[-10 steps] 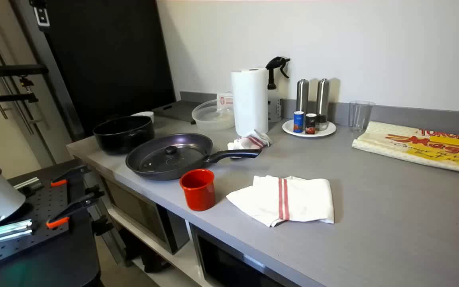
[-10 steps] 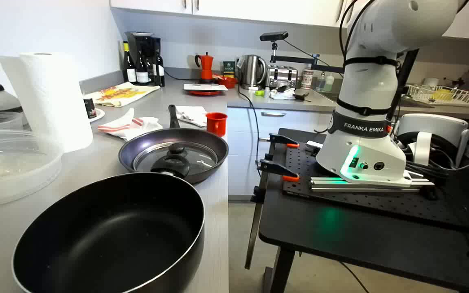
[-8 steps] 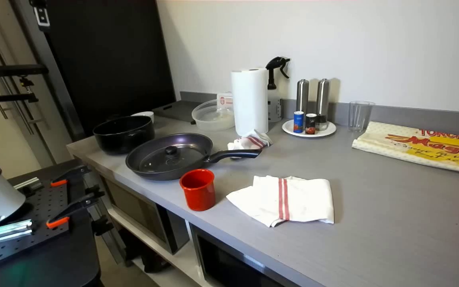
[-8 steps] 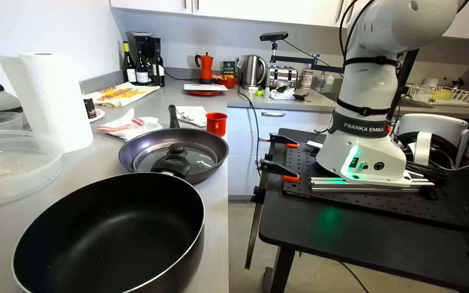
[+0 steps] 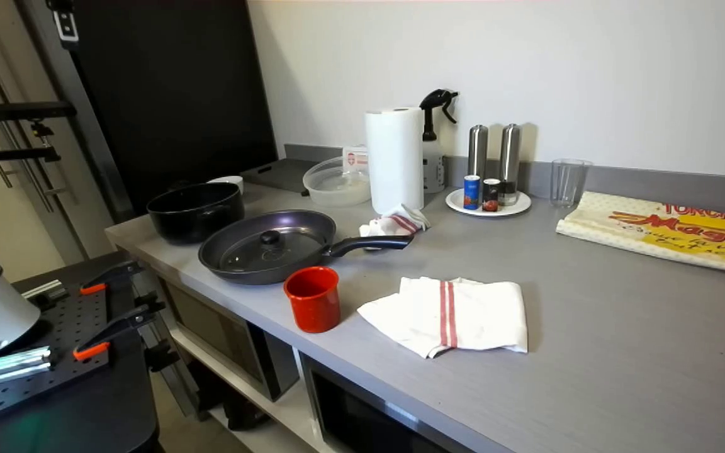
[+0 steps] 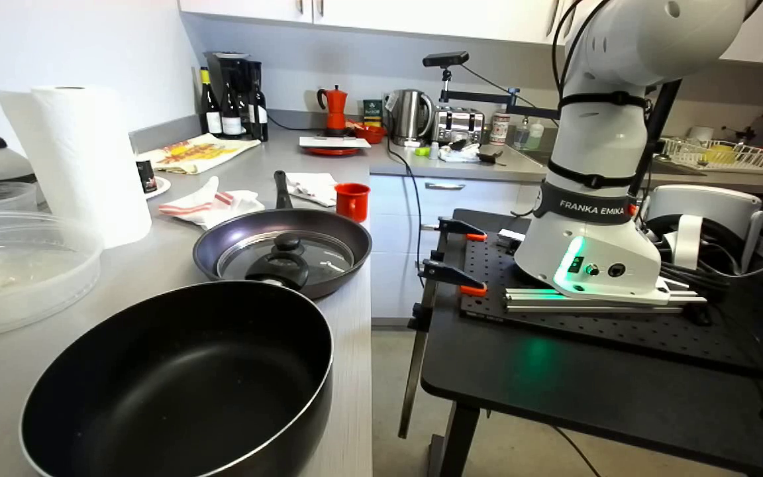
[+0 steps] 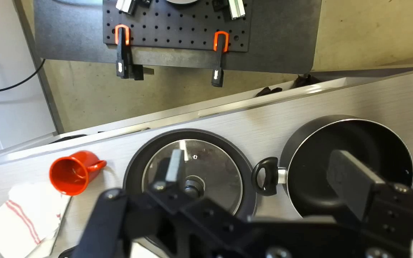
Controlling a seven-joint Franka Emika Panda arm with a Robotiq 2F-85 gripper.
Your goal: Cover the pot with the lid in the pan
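Observation:
The low round black pot (image 5: 196, 217) stands uncovered on the counter; it also shows in an exterior view (image 6: 176, 391) and the wrist view (image 7: 366, 145). The wide black frying pan (image 5: 299, 218) sits beside it, also in an exterior view (image 6: 222, 232) and the wrist view (image 7: 249, 188). The greyish glass lid (image 6: 328, 265) lies flat inside the pan, its dark knob upward; the wrist view shows it too (image 7: 215, 163). My gripper (image 7: 259, 166) is open and empty, high above the cookware, one finger over the lid, the other over the pot. Only one exterior view shows the gripper.
A red cup (image 5: 312, 299) stands near the counter edge by the pan. A folded towel (image 5: 476, 314), a crumpled towel (image 5: 394, 223), a paper towel roll (image 5: 395, 160) and a clear plastic tub (image 5: 337, 182) are around. The pan's handle (image 5: 369, 243) points away from the pot.

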